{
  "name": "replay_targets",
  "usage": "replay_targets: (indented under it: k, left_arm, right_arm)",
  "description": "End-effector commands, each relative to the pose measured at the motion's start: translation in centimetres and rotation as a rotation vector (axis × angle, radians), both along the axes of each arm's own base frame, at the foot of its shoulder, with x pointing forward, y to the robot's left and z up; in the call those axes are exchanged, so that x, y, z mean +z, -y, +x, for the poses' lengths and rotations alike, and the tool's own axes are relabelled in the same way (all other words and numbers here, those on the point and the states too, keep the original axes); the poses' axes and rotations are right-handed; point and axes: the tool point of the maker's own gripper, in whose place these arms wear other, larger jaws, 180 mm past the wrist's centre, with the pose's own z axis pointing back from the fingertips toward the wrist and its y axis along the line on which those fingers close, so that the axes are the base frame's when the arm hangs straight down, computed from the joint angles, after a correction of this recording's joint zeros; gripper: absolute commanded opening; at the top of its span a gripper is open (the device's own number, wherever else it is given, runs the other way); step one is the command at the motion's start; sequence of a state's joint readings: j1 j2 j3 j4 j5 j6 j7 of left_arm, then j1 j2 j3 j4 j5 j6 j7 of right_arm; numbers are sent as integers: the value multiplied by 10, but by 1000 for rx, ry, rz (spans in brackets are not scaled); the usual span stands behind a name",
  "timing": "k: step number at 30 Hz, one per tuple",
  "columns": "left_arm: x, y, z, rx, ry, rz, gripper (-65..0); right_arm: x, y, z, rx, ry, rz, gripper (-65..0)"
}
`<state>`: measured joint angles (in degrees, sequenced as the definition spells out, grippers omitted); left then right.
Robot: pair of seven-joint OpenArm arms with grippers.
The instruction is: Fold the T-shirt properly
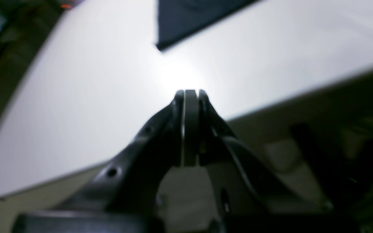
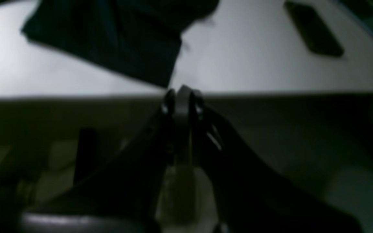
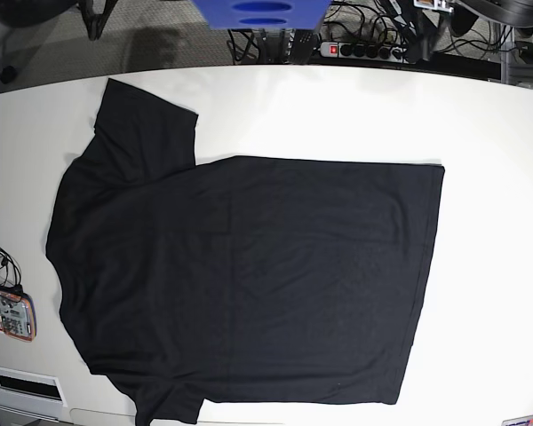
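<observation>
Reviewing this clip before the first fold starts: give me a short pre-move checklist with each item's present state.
1. T-shirt spread flat on the table: ok, body and both sleeves laid out.
2. Hem corners visible for grasping: ok, one corner shows in the left wrist view.
3. Left gripper open for a grasp: not ok, fingers shut, holding nothing.
4. Right gripper open: not ok, shut and empty, near a cloth corner.
5. Phone clear of the cloth: ok.
6. Arms' position over the table: not over it, both grippers show just past the far edge in the base view.

The base view was bright and sharp — both wrist views were blurred, the right one dim.
</observation>
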<state>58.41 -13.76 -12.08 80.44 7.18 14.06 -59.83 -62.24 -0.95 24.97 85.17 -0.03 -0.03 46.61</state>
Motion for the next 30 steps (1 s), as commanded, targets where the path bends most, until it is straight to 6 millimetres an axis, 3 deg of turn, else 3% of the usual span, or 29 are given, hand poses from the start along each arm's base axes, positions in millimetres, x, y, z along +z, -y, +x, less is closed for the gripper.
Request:
replay_targets:
  k: [1,13,20,23,26,30]
  left_arm:
    - [14,-6,2,-12,41,40,-650]
    - [58,15,28,-64,180,197,-650]
    - [60,24,29,-46,188,189,-650]
    - [59,27,31,-28,192,177,-650]
    - [57,29,34,-2,201,165,-650]
    - [58,34,35,41,210,143,-650]
  right_arm:
    - [10,3,-4,1,27,-17,-650]
    - [28,0,1,19,118,-36,-650]
    - [26,0,1,18,109,-34,-650]
    - [14,2,0,10,43,-20,-650]
    - [3,9,26,45,11,-17,-650]
    - [6,17,66,103,15,-40,-650]
